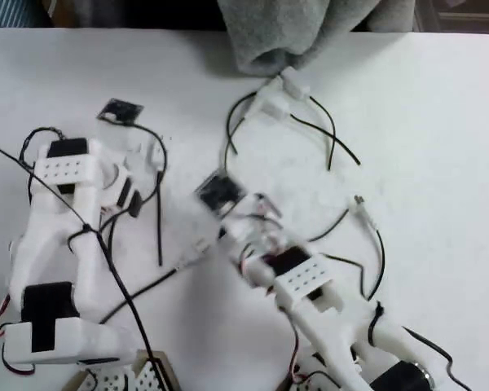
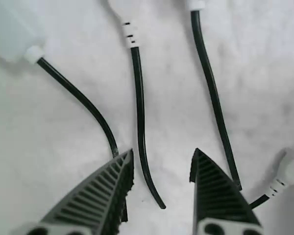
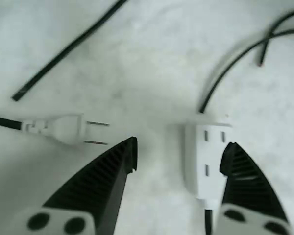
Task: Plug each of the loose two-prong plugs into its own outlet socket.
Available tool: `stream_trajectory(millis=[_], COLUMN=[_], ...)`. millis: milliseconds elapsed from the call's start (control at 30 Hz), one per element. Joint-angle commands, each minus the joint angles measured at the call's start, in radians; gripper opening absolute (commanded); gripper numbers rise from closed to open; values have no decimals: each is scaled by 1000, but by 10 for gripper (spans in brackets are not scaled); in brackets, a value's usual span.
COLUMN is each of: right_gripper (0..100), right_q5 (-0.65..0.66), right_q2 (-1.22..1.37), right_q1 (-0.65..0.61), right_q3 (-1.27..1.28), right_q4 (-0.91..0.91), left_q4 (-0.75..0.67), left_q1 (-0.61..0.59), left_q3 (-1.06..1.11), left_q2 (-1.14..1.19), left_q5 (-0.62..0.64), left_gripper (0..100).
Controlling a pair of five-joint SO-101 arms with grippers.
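Your right pincer (image 3: 181, 147) is spread and empty above the bench (image 3: 152, 63). The white outlet socket (image 3: 206, 156) lies by one fingertip (image 3: 237, 161), the two-prong plug (image 3: 63, 128) beyond the other, prongs facing it, apart. Your left pincer (image 2: 162, 154), spread too, straddles a black cord (image 2: 138, 107).

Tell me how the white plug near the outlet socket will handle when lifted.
Probably light: the plug is a small moulded body. Its thin black cord will likely trail limply and tug it sideways. Lying flat, it seems unlikely to roll.
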Motion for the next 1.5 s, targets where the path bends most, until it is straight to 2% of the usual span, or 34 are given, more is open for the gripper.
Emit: stream_trajectory(millis=[0, 200, 333, 700, 1000, 1200, 1467], right_gripper=[276, 276, 276, 276, 276, 276, 276], right_q5=[-11, -41, -84, -87, -87, -89, -89], right_q2=[35, 318, 418, 364, 404, 380, 384], right_q1=[-67, -79, -53, -79, -122, -150, -139], right_q3=[-66, -247, -416, -448, -459, -488, -480], right_q4=[-2, 33, 239, 476, 438, 438, 412], left_q4=[-11, -11, -11, -12, -14, -78, -89], left_q1=[-30, -39, -39, -33, -33, -31, -31], left_q3=[-41, -40, -40, -40, -40, 9, 21], left_q2=[-38, -38, -36, -36, -35, -36, -36], left_q5=[15, 15, 15, 15, 17, 18, 17], left_gripper=[199, 199, 199, 199, 199, 199, 199])
